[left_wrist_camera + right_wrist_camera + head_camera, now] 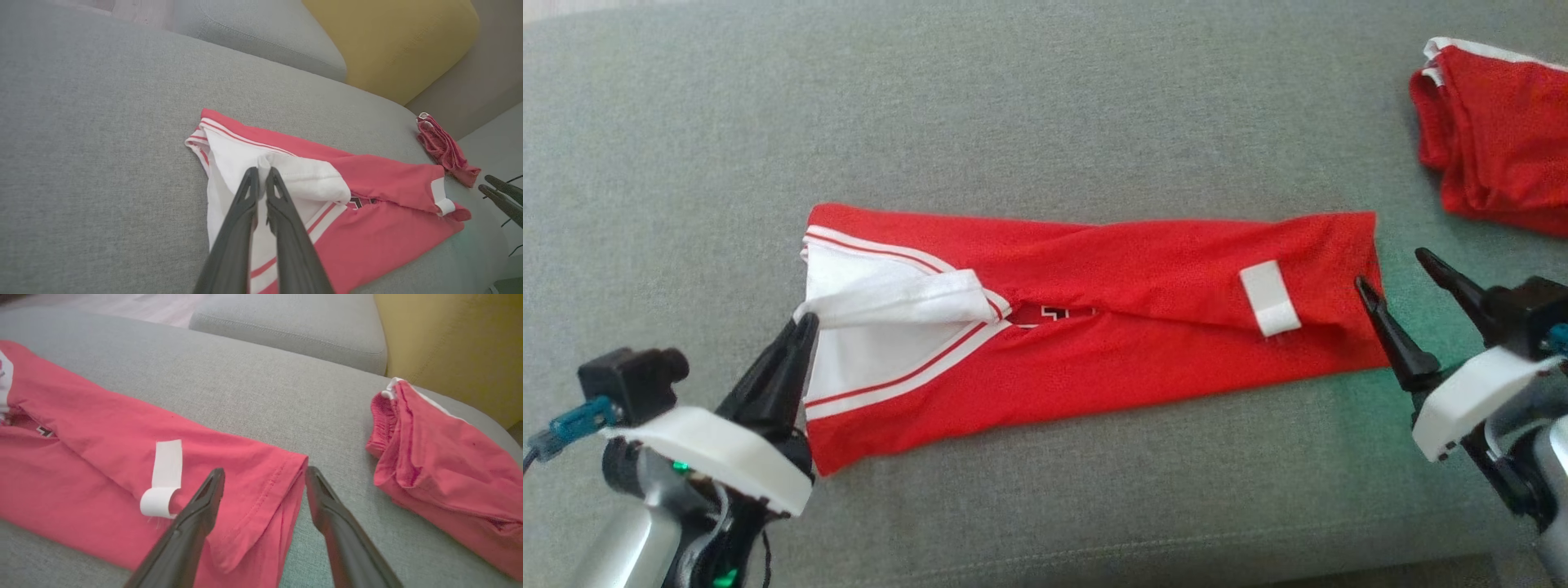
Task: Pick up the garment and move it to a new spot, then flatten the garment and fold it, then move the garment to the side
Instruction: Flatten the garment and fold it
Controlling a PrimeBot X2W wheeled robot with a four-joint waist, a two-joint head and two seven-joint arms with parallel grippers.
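Garment (1143, 327), red, folded strip mid-frame: left gripper (800, 331) narrow, pinching its white end lower left, likely squaring the fold; right gripper (1390, 268) wide astride right hem, empty.

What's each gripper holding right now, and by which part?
Left gripper pinches the garment by the white fold at its left end. Right gripper is open astride the hem corner, holding nothing.
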